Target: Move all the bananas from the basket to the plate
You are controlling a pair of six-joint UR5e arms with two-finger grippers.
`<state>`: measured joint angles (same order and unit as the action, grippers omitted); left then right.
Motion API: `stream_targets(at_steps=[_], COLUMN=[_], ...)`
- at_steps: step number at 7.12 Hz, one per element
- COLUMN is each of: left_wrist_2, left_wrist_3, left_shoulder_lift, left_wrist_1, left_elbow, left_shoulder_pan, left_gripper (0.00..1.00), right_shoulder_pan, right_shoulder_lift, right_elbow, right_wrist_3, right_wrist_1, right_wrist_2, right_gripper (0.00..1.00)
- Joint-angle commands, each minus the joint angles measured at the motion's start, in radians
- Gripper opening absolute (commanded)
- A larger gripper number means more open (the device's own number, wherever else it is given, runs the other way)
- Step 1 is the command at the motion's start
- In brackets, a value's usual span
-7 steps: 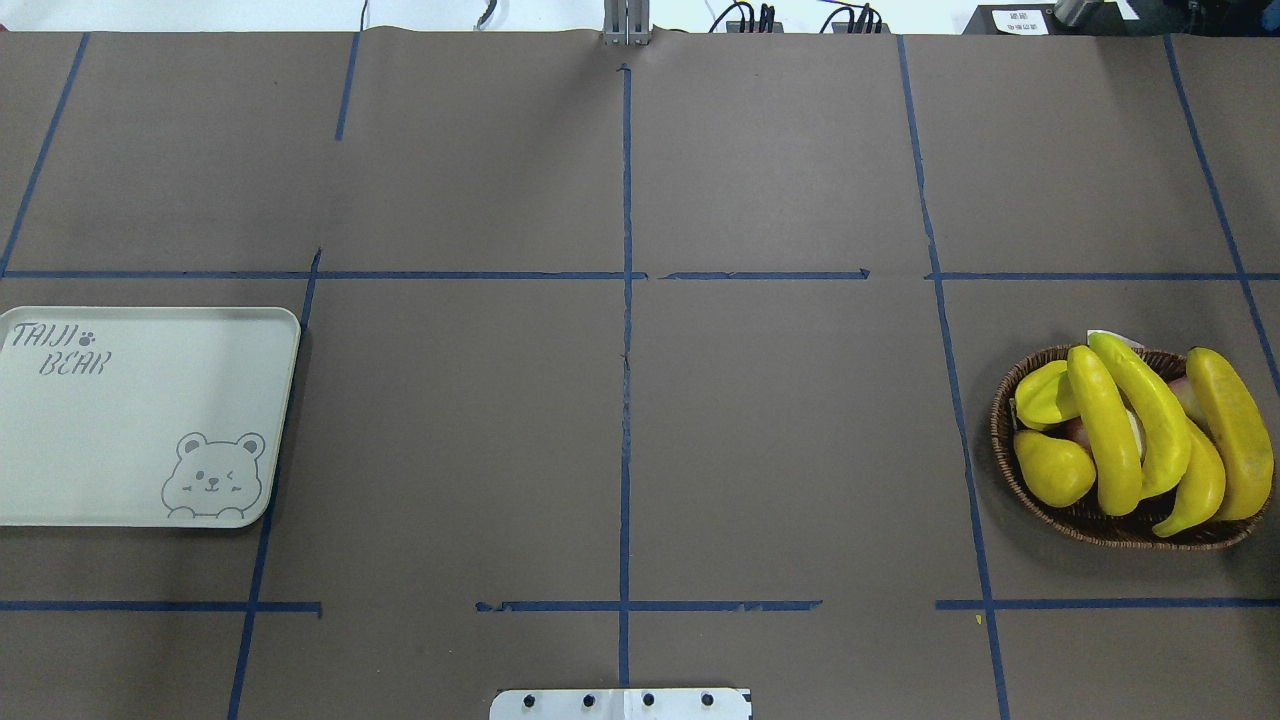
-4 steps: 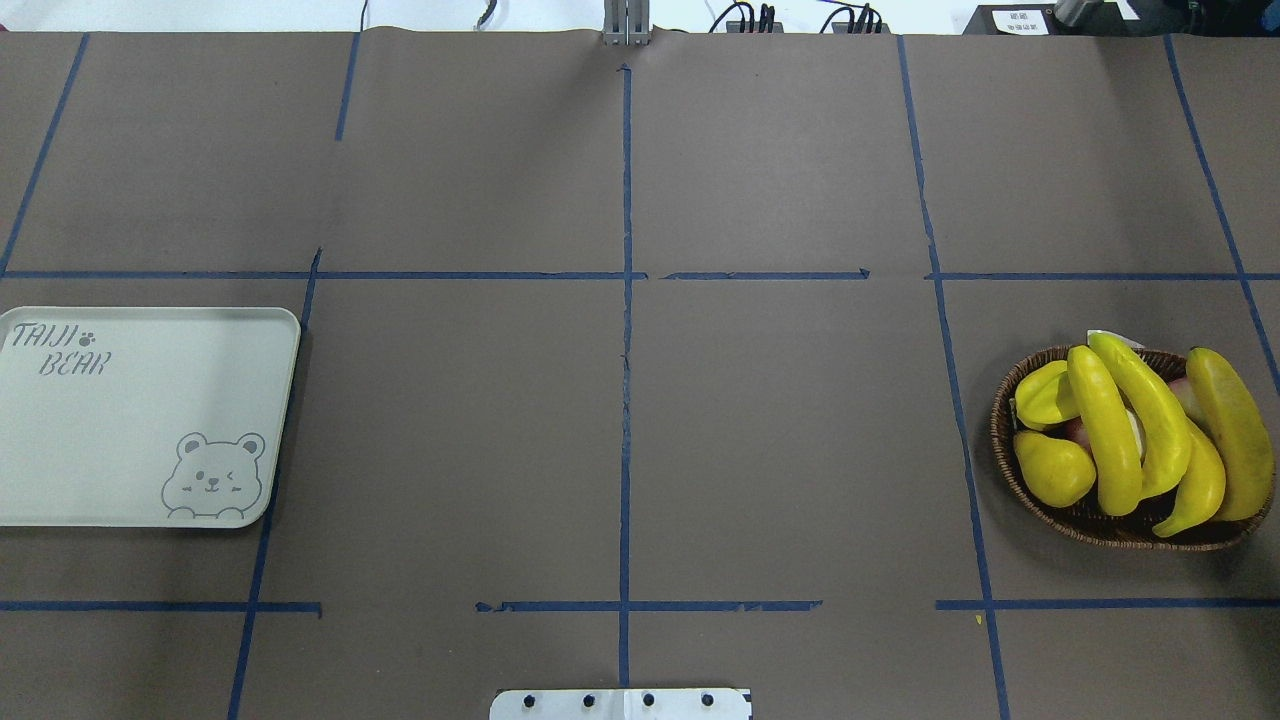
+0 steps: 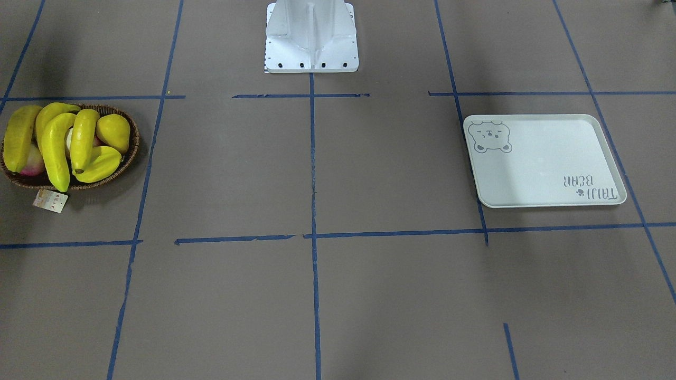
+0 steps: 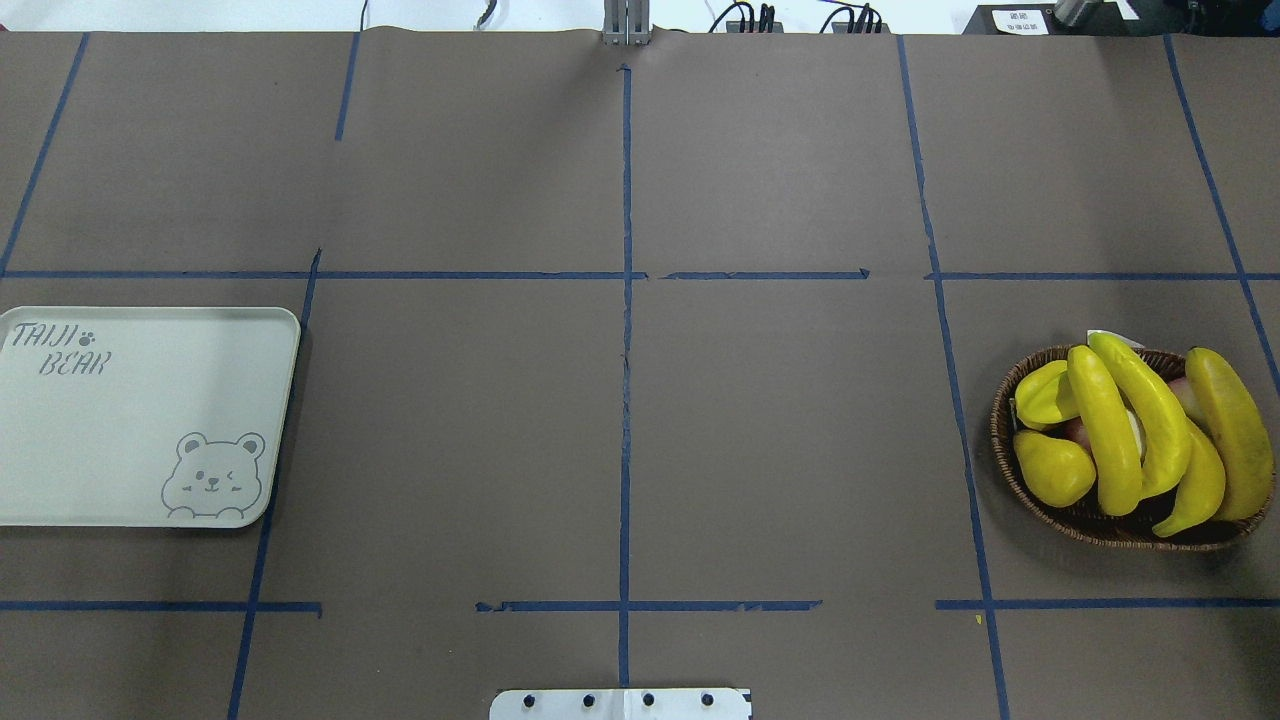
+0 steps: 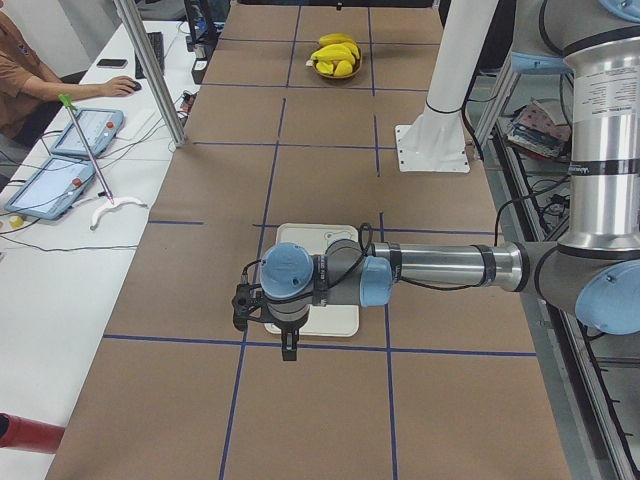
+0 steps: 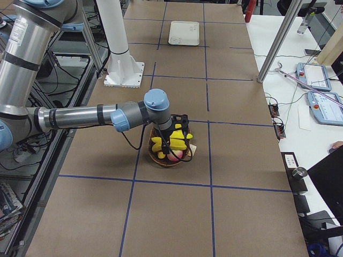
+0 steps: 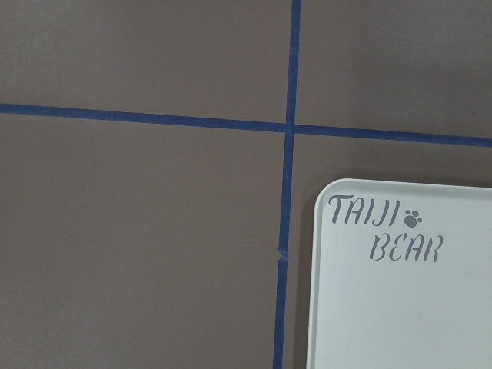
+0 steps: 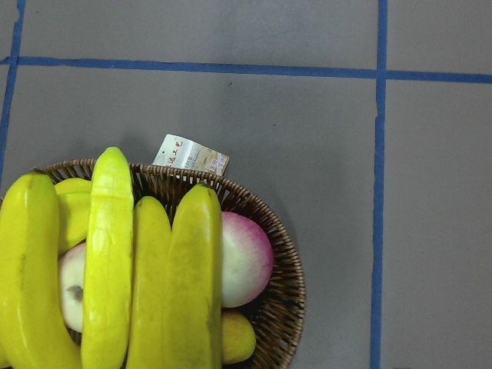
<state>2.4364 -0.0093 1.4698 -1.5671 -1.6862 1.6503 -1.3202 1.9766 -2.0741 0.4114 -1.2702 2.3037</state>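
Observation:
Several yellow bananas [image 4: 1105, 430] lie across the dark wicker basket [image 4: 1000, 440] at the table's right; they also show in the right wrist view [image 8: 108, 261]. The pale plate [image 4: 140, 420] with bear print lies empty at the left. My right gripper [image 6: 179, 134] hangs over the basket [image 6: 169, 160], seen only in the exterior right view. My left gripper [image 5: 265, 320] hangs over the plate [image 5: 335, 320], seen only in the exterior left view. I cannot tell whether either is open or shut.
The basket also holds a ridged starfruit [image 4: 1045, 395], a yellow pear [image 4: 1052, 468] and a pink-white peach [image 8: 246, 257]. A paper tag [image 8: 191, 156] sticks out at its far rim. The white post stands at the middle of the table's edge. Blue tape lines cross the brown table.

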Motion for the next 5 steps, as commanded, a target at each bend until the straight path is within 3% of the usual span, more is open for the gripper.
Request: stream_targets(at_steps=[1, 2, 5], left_wrist_2=[0.001, 0.001, 0.001], left_wrist_3=[0.002, 0.002, 0.002], left_shoulder_lift=[-0.002, -0.002, -0.002], left_wrist_1=[-0.001, -0.001, -0.001], left_elbow=[0.0, 0.0, 0.002], left_shoulder_pan=[0.0, 0.0, 0.0], left_gripper=[1.0, 1.0, 1.0], right_shoulder_pan=[0.14, 0.207, 0.232], right_shoulder_lift=[0.01, 0.007, 0.013], right_elbow=[-0.003, -0.004, 0.02], right_wrist_3=[0.233, 0.253, 0.25], right_wrist_1=[0.104, 0.127, 0.132], right_wrist_2=[-0.018, -0.076, -0.105], right_gripper=[0.99, 1.0, 0.99])
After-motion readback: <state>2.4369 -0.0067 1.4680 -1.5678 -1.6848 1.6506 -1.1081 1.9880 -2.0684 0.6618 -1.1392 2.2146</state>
